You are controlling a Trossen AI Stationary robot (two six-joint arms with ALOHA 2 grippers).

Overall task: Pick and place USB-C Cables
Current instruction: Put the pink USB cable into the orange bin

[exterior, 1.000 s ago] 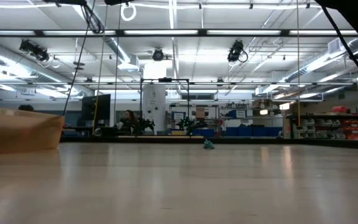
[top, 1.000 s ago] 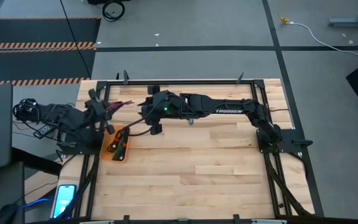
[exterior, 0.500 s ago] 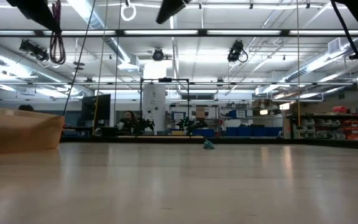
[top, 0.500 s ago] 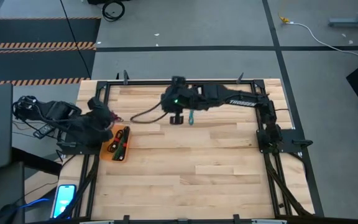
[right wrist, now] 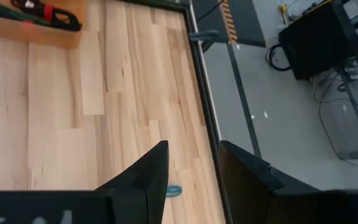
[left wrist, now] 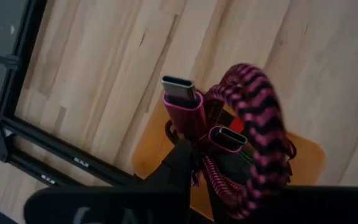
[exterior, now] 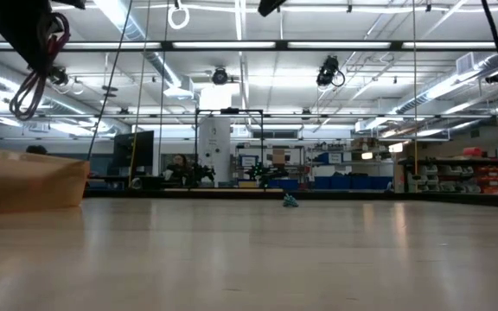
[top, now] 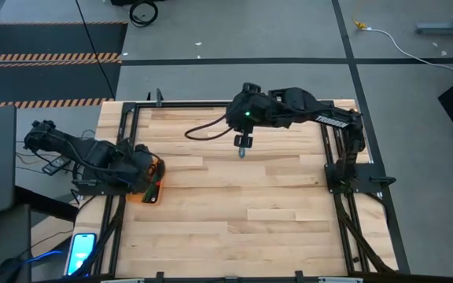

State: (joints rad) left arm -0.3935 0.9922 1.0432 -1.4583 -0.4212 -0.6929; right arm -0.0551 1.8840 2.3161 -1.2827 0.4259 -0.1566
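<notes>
The left tool (left wrist: pixel 197 163) was clenched on the maroon cable (left wrist: pixel 247 130), holding the bundle over the orange tray (top: pixel 149 189) at the bench's (top: pixel 242 204) left edge, where a black cable with a red tie (right wrist: pixel 48 14) already lay. Near the far edge, the right tool (right wrist: pixel 191 174) hovered with its fingers apart and nothing between them, above the teal cable (top: pixel 241 152) lying on the wood.

The maroon bundle hung loose, its two plugs (left wrist: pixel 180 90) sticking free; judged from this, a release off the tray's centre could leave a loop draped over the rim or spilled onto the black frame rail (left wrist: pixel 55 149) just beside it. The tray sat tight against that rail, so the left tool had little room on the outer side. The teal cable lay flat and small, and fingers closing slightly off it might only push it along. The near half of the bench offered ample open room.
</notes>
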